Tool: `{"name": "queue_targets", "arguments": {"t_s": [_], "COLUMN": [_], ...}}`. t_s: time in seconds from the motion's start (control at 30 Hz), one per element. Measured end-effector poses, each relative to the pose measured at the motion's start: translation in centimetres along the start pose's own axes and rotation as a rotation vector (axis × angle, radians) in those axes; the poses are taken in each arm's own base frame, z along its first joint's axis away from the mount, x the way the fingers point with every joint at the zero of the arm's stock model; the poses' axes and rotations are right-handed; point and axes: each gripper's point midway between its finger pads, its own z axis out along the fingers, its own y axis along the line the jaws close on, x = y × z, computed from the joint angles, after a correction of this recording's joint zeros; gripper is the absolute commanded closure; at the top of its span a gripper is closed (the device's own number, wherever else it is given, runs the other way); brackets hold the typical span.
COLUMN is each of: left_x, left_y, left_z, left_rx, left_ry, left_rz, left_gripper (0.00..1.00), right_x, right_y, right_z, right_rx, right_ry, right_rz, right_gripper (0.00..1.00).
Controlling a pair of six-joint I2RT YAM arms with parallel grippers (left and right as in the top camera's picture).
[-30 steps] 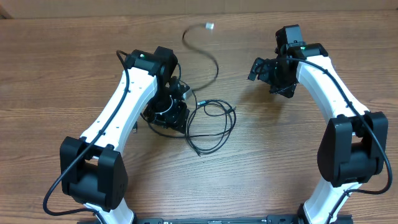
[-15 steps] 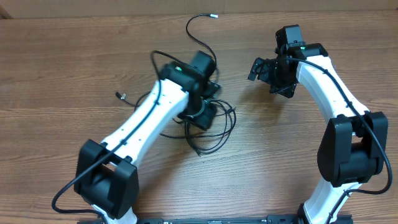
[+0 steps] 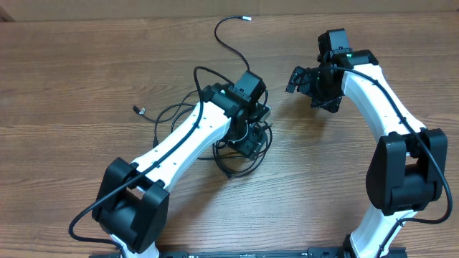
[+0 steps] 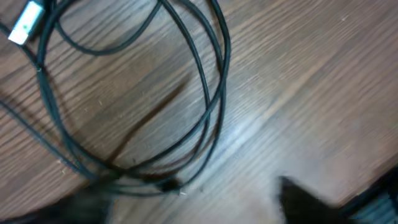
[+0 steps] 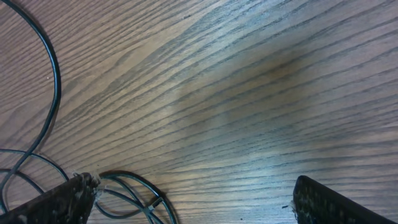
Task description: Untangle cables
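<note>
The cables are thin black cords in loose tangled loops (image 3: 237,166) at the table's middle. One strand runs up to a silvery tip (image 3: 247,19), and another small plug end (image 3: 140,110) lies at the left. My left gripper (image 3: 251,136) hovers low over the tangle. The left wrist view shows its blurred fingers (image 4: 193,202) apart and open, with oval cable loops (image 4: 211,93) and a silvery plug (image 4: 25,25) ahead. My right gripper (image 3: 305,79) is open and empty to the right of the tangle. The right wrist view (image 5: 193,202) shows cable loops (image 5: 134,186) beside its left finger.
The wooden table (image 3: 72,72) carries only the cables. The left arm's white link (image 3: 186,143) lies across the left part of the tangle and hides some of it. The arms' bases stand at the front edge.
My left arm swung right across the tangle, from the coil's left side to its middle. Cable loops spread out to the left and a plug end appeared there. The right arm stayed still.
</note>
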Motion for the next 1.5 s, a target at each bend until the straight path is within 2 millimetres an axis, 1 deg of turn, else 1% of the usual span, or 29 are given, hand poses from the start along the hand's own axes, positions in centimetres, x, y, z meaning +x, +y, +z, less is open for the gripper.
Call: {"name": "queue_targets", "arguments": {"t_s": [0.07, 0.13, 0.2, 0.23, 0.3, 0.37, 0.63, 0.83, 1.0, 1.5], "left_x": [0.3, 0.0, -0.2, 0.1, 0.5, 0.5, -0.1, 0.6, 0.6, 0.3], "left_y": [0.2, 0.3, 0.4, 0.5, 0.6, 0.7, 0.8, 1.1, 1.3, 1.3], "left_z": [0.9, 2.2, 3.0, 3.5, 4.2, 4.6, 5.6, 6.9, 7.5, 7.5], "left_rx": [0.003, 0.011, 0.015, 0.017, 0.017, 0.019, 0.026, 0.026, 0.028, 0.029], "left_ry": [0.006, -0.020, -0.042, -0.037, -0.031, -0.042, -0.089, -0.094, -0.111, -0.127], "left_rz": [-0.002, -0.002, -0.013, -0.018, -0.025, -0.029, -0.026, -0.028, -0.024, -0.021], "left_gripper": [0.00, 0.00, 0.00, 0.00, 0.00, 0.00, 0.00, 0.00, 0.00, 0.00], "right_x": [0.0, 0.0, 0.0, 0.0, 0.0, 0.0, 0.0, 0.0, 0.0, 0.0], "right_y": [0.0, 0.0, 0.0, 0.0, 0.0, 0.0, 0.0, 0.0, 0.0, 0.0], "right_z": [0.0, 0.0, 0.0, 0.0, 0.0, 0.0, 0.0, 0.0, 0.0, 0.0], "right_rx": [0.000, 0.000, 0.000, 0.000, 0.000, 0.000, 0.000, 0.000, 0.000, 0.000], "right_ry": [0.000, -0.001, -0.001, 0.000, 0.000, 0.000, 0.000, -0.001, -0.001, 0.000], "right_rz": [0.000, 0.000, 0.000, 0.000, 0.000, 0.000, 0.000, 0.000, 0.000, 0.000], "right_gripper": [0.00, 0.00, 0.00, 0.00, 0.00, 0.00, 0.00, 0.00, 0.00, 0.00]}}
